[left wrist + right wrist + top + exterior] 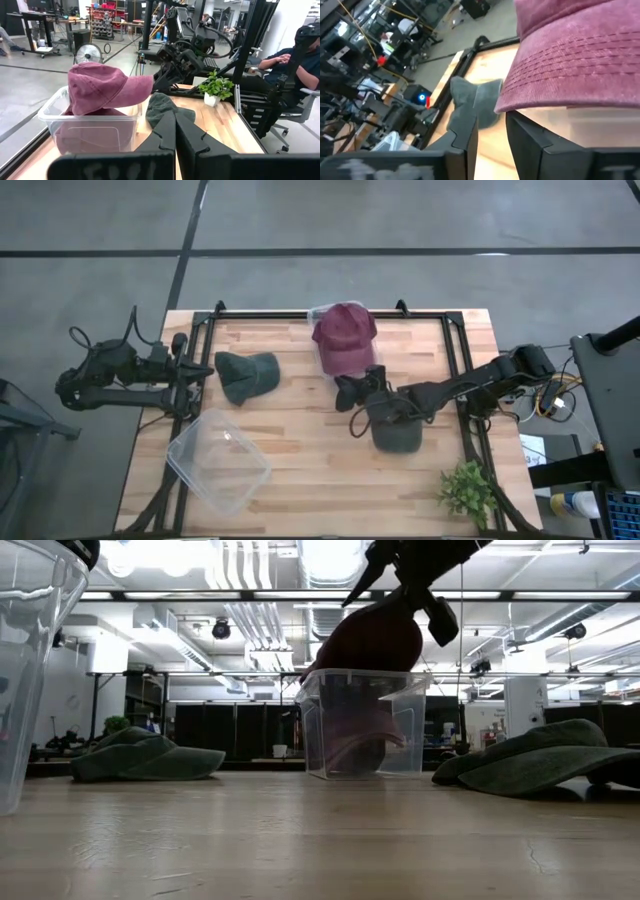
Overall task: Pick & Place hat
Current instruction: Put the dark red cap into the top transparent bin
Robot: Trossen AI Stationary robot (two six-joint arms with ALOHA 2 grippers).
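A maroon hat (pixel 344 335) (pixel 100 87) rests crown up on the rim of a clear container (pixel 90 132) (pixel 360 730) at the table's far edge, its brim (pixel 560 80) sticking out toward the near side. My right gripper (pixel 350 392) (pixel 492 132) stands open just near of that brim, with nothing between its fingers. One dark green hat (pixel 245 375) lies flat on the table at the left. Another (pixel 397 428) lies under my right arm. My left gripper (pixel 175 135) waits shut at the left edge. My right gripper has its fingertips (pixel 517 120) right under the edge of the maroon hat's brim (pixel 507 102), coming slanting from the near right. Whether they touch the brim, I cannot tell.
A second clear container (pixel 218 460) (pixel 25 660) stands empty at the near left. A small potted plant (pixel 468 490) sits at the near right corner. A black frame (pixel 455 350) runs along the table's sides. A person sits beyond the table's right side (pixel 295 55).
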